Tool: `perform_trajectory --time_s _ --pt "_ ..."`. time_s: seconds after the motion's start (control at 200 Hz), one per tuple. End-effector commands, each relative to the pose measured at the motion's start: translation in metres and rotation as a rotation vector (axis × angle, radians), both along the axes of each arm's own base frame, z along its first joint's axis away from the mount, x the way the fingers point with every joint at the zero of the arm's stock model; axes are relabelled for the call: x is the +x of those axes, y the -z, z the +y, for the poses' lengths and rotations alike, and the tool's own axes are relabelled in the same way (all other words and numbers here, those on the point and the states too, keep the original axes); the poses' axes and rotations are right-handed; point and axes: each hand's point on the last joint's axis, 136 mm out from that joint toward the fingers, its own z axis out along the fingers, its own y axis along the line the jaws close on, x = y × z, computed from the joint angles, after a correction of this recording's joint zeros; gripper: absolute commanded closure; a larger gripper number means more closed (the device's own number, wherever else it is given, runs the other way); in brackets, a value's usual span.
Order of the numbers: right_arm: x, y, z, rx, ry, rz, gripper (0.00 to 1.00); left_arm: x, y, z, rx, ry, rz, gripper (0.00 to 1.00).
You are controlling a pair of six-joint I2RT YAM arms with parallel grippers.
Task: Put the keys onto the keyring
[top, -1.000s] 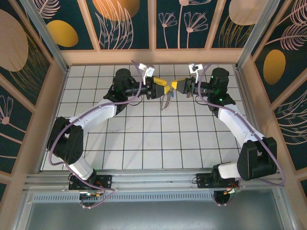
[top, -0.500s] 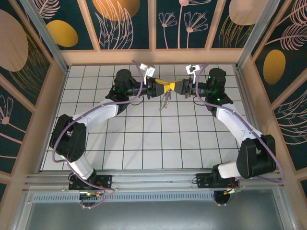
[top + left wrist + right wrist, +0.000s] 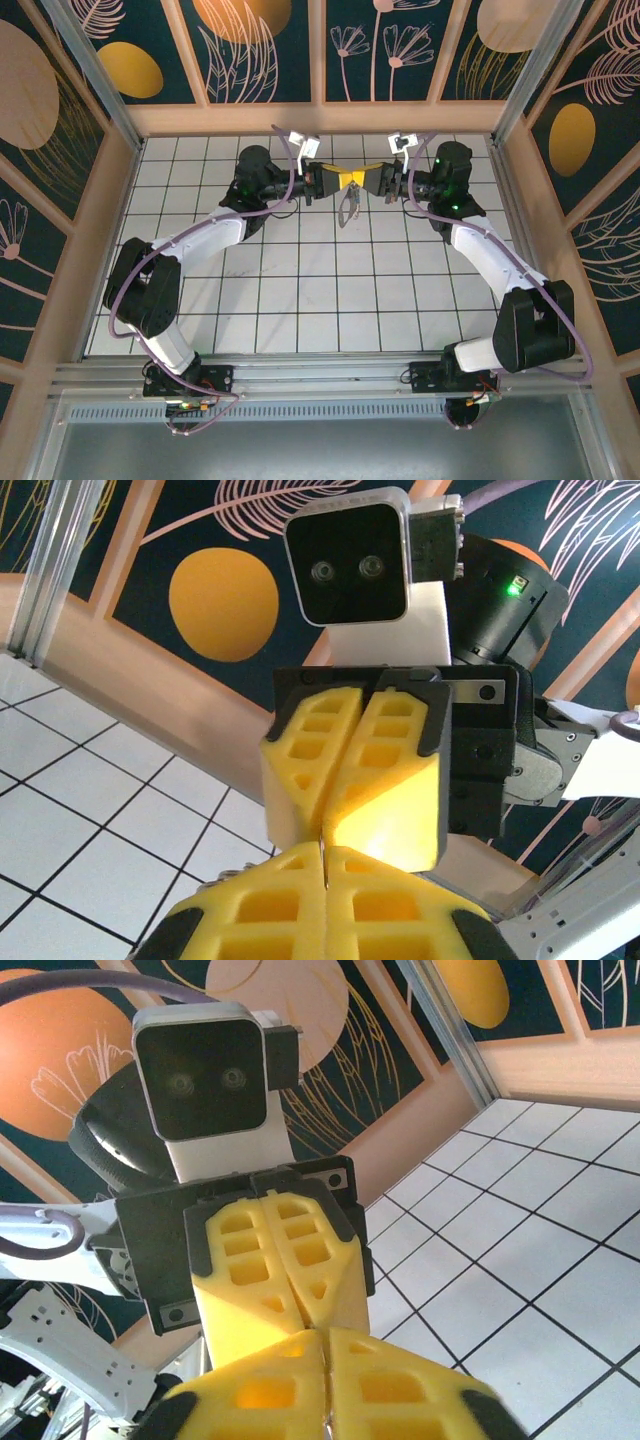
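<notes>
Over the far middle of the tiled floor my two grippers meet tip to tip. The left gripper (image 3: 344,179) is shut, and a thin metal edge shows in the seam of its yellow fingers (image 3: 380,895). My right gripper (image 3: 367,178) faces it with its jaws almost together on the same thin metal. Below the joined tips hangs the keyring (image 3: 347,208), a pale loop with jagged bits; a few of those bits (image 3: 232,858) peek out beside my left fingers. In the right wrist view the left gripper (image 3: 317,1322) touches my own tips (image 3: 326,1340). The keys are hidden in that view.
A wooden wall (image 3: 320,118) with dark flowered panels runs close behind the grippers. Wooden side rails (image 3: 105,225) border the white tiled floor (image 3: 320,290), which lies open toward the arm bases (image 3: 190,380).
The left gripper has closed from open to shut. Both grippers stayed nearly in place, and the keyring with them.
</notes>
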Motion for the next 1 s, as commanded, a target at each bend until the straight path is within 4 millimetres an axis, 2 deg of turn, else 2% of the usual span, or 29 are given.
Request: perform_trajectory --time_s 0.0,0.075,0.205,0.36,0.486,0.606,0.721,0.996 --pt "0.005 -0.018 -0.006 0.029 0.065 -0.043 0.64 -0.009 -0.022 0.003 -0.068 -0.006 -0.068 1.00" --pt "0.008 -0.025 -0.019 0.055 0.139 -0.053 0.57 -0.008 -0.025 0.005 -0.086 -0.026 -0.059 1.00" --pt "0.009 -0.032 -0.044 0.109 0.257 -0.053 0.55 -0.007 -0.030 0.011 -0.116 -0.062 -0.049 1.00" --pt "0.004 -0.026 -0.064 0.143 0.397 -0.051 0.52 -0.006 -0.033 0.014 -0.139 -0.094 -0.035 1.00" --pt "-0.006 -0.011 -0.072 0.145 0.458 -0.044 0.50 -0.006 -0.035 0.016 -0.153 -0.110 -0.025 1.00" --pt "-0.017 0.007 -0.070 0.131 0.475 -0.040 0.49 -0.006 -0.035 0.016 -0.159 -0.113 -0.018 1.00" --pt "-0.027 0.019 -0.059 0.112 0.460 -0.049 0.47 -0.008 -0.036 0.016 -0.164 -0.113 -0.017 1.00" --pt "-0.038 0.025 -0.031 0.070 0.421 -0.101 0.45 -0.008 -0.037 0.014 -0.169 -0.119 -0.012 1.00"
